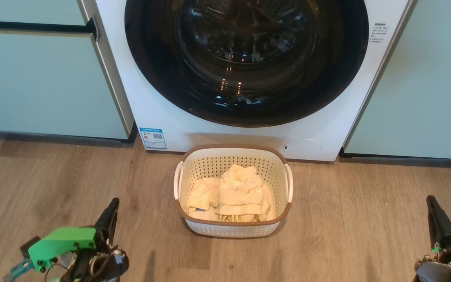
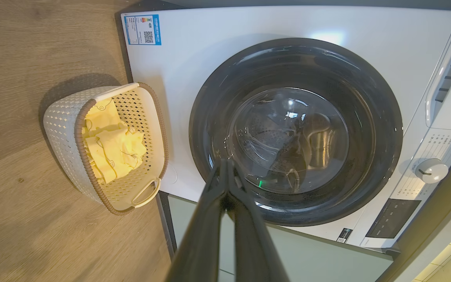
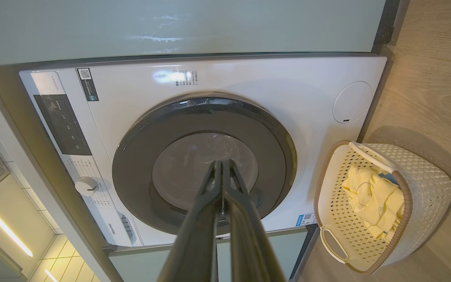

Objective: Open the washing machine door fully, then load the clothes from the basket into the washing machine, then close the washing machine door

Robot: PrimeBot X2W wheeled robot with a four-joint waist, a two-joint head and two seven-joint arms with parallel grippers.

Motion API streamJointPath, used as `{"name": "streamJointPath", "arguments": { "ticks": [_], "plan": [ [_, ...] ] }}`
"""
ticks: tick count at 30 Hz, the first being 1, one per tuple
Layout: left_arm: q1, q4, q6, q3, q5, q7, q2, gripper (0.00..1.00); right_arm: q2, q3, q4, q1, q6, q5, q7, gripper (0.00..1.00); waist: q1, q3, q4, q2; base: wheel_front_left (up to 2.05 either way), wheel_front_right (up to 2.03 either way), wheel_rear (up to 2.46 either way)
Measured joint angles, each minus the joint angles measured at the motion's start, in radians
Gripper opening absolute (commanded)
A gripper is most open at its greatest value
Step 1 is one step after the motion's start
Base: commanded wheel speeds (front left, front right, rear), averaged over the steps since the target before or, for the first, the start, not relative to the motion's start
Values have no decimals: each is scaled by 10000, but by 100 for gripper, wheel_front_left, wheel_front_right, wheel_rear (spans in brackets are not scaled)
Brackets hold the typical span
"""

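The washing machine (image 1: 163,98) takes up the 12 o'clock part of the head view, a white front-loader set between pale green cabinet panels (image 1: 45,78) at 9 o'clock and 3 o'clock. The wooden floor (image 1: 366,215) spreads across the lower half of that view. The washing machine door (image 1: 246,51) is shut against the white front, its wide glossy black rim ringing the bulging glass centre, through which the metal drum shows dimly. The basket (image 1: 231,230) stands upright on the floor just in front of the machine, a little toward 6 o'clock from the middle of the head view; whether it touches the machine cannot be told. The clothes (image 1: 233,194) lie inside it in a loose pale yellow heap that stays below the brown rim. The left gripper (image 1: 110,215) hangs at 7 o'clock in the head view, well apart from the basket, and in the left wrist view its jaws are pressed together at the tips with nothing between them. The right gripper (image 1: 433,207) hangs at 4 o'clock, equally clear of the basket, and the right wrist view shows its jaws closed on themselves and empty. A round cover (image 1: 303,147) sits low on the machine's front toward 5 o'clock of the door, a small blue sticker (image 1: 153,138) marks the corner toward 7 o'clock, and a white dial (image 2: 431,171) sits on the control strip.
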Motion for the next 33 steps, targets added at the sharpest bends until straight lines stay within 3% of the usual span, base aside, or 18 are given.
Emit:
{"name": "streamJointPath", "arguments": {
  "ticks": [24, 25, 33],
  "plan": [
    [5, 73, 6, -6, -6, -4, -6, 0, 8, 6, 63, 16, 2, 4, 0, 0, 0, 0, 0, 0, 0, 0, 0],
    [32, 213, 10, -15, -8, -4, -21, 100, 46, 21, 180, 72, 2, 4, 0, 100, 0, 0, 0, 0, 0, 0, 0],
    [480, 570, 15, -190, -13, -52, -111, 100, 184, 56, 566, 587, 0, 2, -6, 100, 0, 0, 0, 0, 0, 0, 0]
  ]
}}
